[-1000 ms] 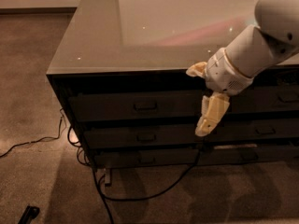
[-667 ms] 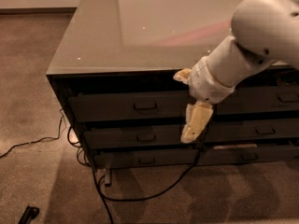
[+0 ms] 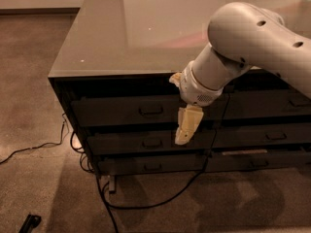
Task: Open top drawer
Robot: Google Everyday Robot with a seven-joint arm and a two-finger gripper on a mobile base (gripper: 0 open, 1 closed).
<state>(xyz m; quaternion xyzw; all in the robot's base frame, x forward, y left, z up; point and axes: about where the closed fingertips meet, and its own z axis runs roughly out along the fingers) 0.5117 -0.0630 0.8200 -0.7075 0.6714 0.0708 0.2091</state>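
Observation:
The top drawer (image 3: pixel 116 111) is the upper dark grey front in the left stack under the cabinet's grey top. It looks pushed in, and its small loop handle (image 3: pixel 151 110) sits at its centre. My gripper (image 3: pixel 177 109) hangs in front of this drawer's right end, just right of the handle. Its cream fingers stand apart: one fingertip (image 3: pixel 174 77) is up by the cabinet's top edge, and the other finger (image 3: pixel 187 127) points down over the middle drawer (image 3: pixel 126 142). It holds nothing. My white arm comes in from the upper right.
The glossy grey cabinet top (image 3: pixel 136 33) juts out above the drawers. A bottom drawer (image 3: pixel 141 167) lies below, and a second drawer stack (image 3: pixel 265 106) is to the right. Black cables (image 3: pixel 146 205) trail on the floor in front, and a small black object (image 3: pixel 30 222) lies at lower left.
My arm and gripper have moved left along the drawer fronts, closer to the top drawer's handle. The drawers have not moved.

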